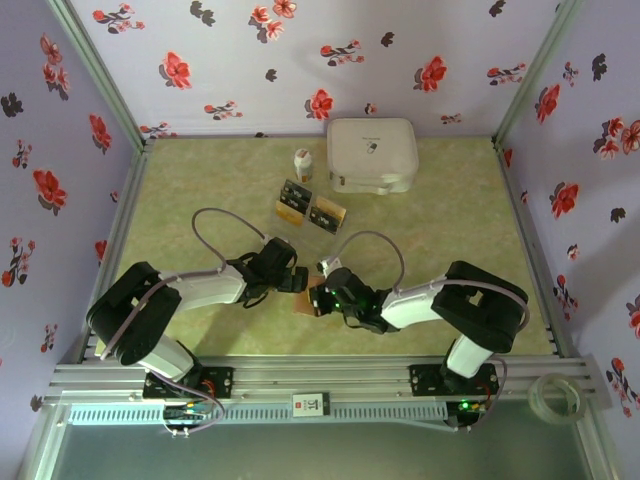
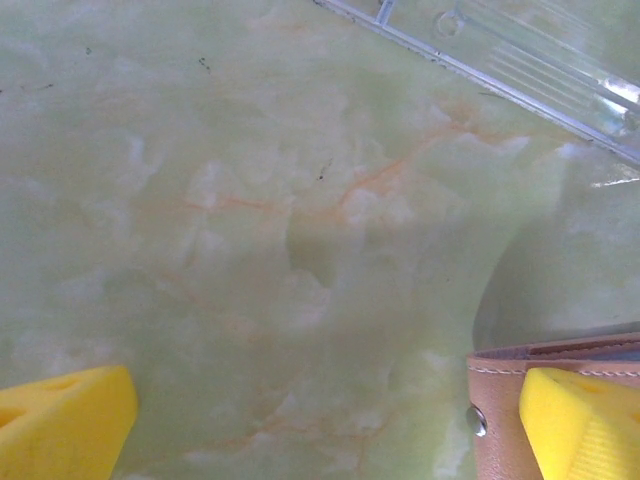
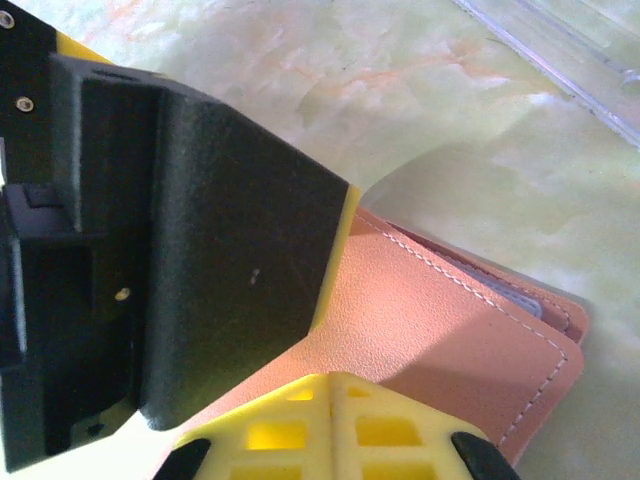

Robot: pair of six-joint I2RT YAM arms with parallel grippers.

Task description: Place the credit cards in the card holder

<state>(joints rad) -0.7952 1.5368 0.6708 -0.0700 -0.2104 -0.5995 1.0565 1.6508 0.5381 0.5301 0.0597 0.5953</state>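
Open table [image 1: 200, 190] surrounds the credit cards [image 1: 328, 213], hemmed behind by a bottle [image 1: 303, 165] and white case [image 1: 372, 155].

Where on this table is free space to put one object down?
Free: the green marbled table left of the black-and-gold cards, and right of the white rounded case. Crowded: the centre, where left gripper and right gripper meet at the reddish-brown leather card holder.

The pale green marbled desk [image 1: 450, 260] carries a white rounded case [image 1: 372, 154] near its far edge. A small white bottle [image 1: 303, 165] stands just left of it. The credit cards [image 1: 328, 213] lie nearer the middle and the card holder [image 1: 303, 300] lies toward the near edge.
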